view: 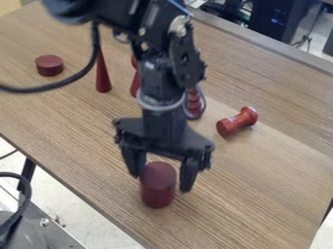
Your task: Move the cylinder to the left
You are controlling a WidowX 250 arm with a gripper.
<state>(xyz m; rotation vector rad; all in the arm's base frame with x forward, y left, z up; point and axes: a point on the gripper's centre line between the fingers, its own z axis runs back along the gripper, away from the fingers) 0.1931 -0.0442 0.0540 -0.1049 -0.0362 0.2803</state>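
My pincer [161,182], lower centre of the frame, is spread, one finger on either side of the upright dark red cylinder [158,186], which stands on the wooden table [273,170]. A visible gap separates the right-hand finger in the frame from the cylinder's wall; at the opposite side, finger and wall overlap in projection, and contact cannot be determined. Principal hazards, in my judgement: (i) toppling, should I close off-centre, so that one finger meets the wall first and pushes high on this squat, wide body; (ii) slippage, should my fingers grip only the upper part of its smooth, curved side; (iii) loss over the edge, since the table's border runs diagonally to the lower left of the cylinder, and an overlong leftward shift would carry it there. The short red disc [49,65], upper left, lies well apart and presents little risk of collision.
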